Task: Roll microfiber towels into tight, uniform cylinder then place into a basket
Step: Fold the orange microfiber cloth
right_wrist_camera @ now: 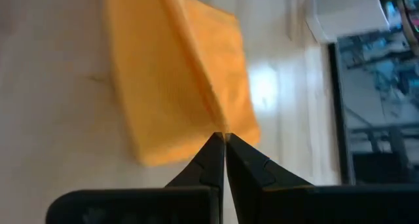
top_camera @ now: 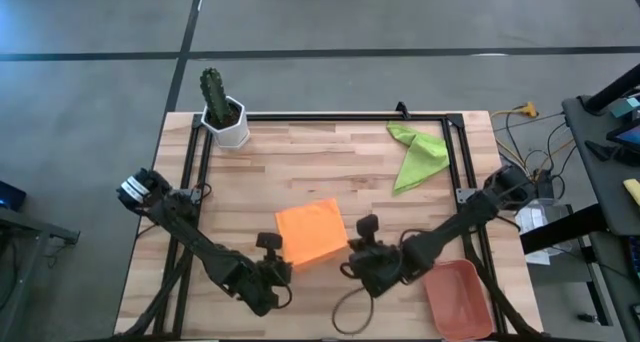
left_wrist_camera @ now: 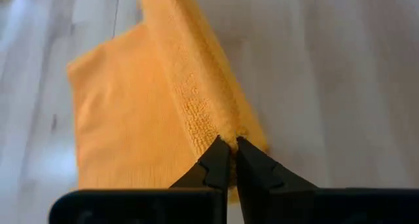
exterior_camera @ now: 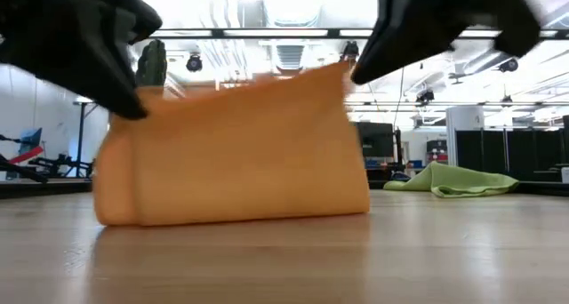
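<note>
Pinching orange towel (left_wrist_camera: 163,106) edge, left gripper (left_wrist_camera: 230,144), seemingly right gripper (right_wrist_camera: 222,139)

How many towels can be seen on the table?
2. The orange towel is near the front middle, pinched by both grippers; the green towel lies crumpled at the back right.

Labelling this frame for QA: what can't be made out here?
- Basket: high view only, its far end partly covered by the right arm; whether anything lies inside cannot be judged fully.
- Orange towel: low view, its top corners are hidden behind the left gripper and right gripper.
- Green towel: low view, small and far; its folds are unreadable.
- Cactus pot: low view, hidden behind the orange towel.
</note>
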